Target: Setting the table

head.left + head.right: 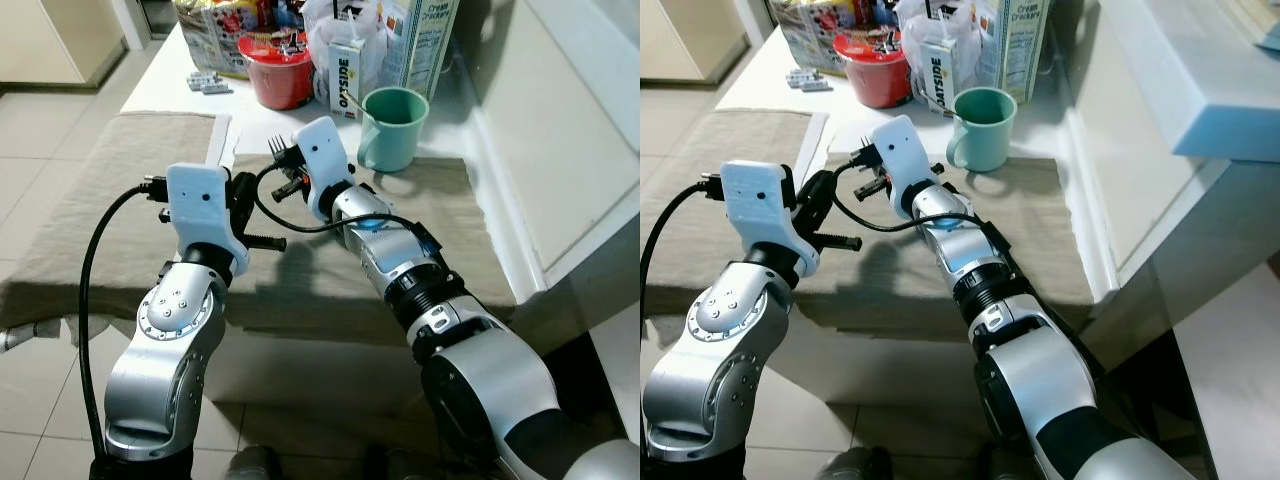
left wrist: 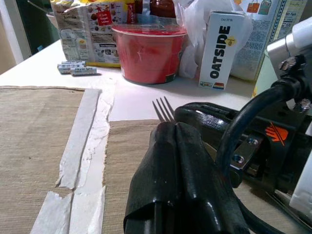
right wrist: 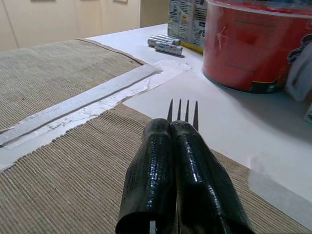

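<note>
Right gripper (image 3: 180, 131) is clamped on the fork (image 3: 183, 111), tines forward above the placemat (image 1: 120, 190) near the green cup (image 1: 392, 128); left gripper (image 2: 178, 146) apparently pressed together, empty; next: lower and release the fork flat.

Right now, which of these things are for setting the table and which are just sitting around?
For the job:
fork, held in the right gripper
green mug
woven placemats

Just lying about:
red tub
Oatside carton
cream cracker box
batteries
snack bag

The left gripper holds nothing.
</note>
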Robot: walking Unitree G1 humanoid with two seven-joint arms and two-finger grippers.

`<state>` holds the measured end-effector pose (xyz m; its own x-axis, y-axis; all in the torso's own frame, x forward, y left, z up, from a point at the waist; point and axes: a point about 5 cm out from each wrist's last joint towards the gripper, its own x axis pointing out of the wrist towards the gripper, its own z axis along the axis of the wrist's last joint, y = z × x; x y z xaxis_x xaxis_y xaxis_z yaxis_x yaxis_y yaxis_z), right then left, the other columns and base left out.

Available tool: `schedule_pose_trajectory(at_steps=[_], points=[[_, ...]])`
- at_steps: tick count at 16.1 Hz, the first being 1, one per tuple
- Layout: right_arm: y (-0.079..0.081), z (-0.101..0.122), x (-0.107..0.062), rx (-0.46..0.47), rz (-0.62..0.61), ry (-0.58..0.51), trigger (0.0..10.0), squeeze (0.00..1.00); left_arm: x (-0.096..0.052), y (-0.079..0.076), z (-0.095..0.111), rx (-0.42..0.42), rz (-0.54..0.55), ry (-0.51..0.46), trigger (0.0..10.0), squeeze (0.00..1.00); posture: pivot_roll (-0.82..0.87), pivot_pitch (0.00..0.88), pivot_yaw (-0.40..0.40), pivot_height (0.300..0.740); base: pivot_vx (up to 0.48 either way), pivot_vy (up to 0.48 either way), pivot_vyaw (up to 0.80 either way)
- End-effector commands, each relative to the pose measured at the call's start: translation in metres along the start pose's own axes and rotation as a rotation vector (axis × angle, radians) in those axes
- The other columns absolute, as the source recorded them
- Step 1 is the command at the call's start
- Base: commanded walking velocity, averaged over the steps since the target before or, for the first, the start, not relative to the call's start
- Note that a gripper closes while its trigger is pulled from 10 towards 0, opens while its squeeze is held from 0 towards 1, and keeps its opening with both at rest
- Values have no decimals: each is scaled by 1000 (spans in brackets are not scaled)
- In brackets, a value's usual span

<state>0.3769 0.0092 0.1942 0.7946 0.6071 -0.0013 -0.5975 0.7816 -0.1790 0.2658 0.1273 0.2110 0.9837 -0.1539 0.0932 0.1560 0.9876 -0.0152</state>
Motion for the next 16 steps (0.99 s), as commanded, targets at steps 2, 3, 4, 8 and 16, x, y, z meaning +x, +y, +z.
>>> schedule_pose_trajectory(at_steps=[2,3,4,8,16], points=[[13,-9,1,4,10,42,10000,1000,-1,-4,4,4,-23,-12,10000,0,63,66,27,740,0,0,0],[12,-9,1,0,8,47,10000,1000,-1,-4,4,4,-23,-12,10000,0,63,66,27,740,0,0,0],[11,-10,0,1,4,49,10000,1000,-1,-4,4,5,-23,-13,10000,0,63,66,27,740,0,0,0],[6,-14,-1,-1,-19,59,10000,1000,0,-5,3,4,-25,-12,10000,0,57,66,27,740,0,0,0],[2,-21,-4,23,-53,75,10000,1000,1,-4,2,8,-29,-8,10000,0,53,69,35,740,0,0,0]])
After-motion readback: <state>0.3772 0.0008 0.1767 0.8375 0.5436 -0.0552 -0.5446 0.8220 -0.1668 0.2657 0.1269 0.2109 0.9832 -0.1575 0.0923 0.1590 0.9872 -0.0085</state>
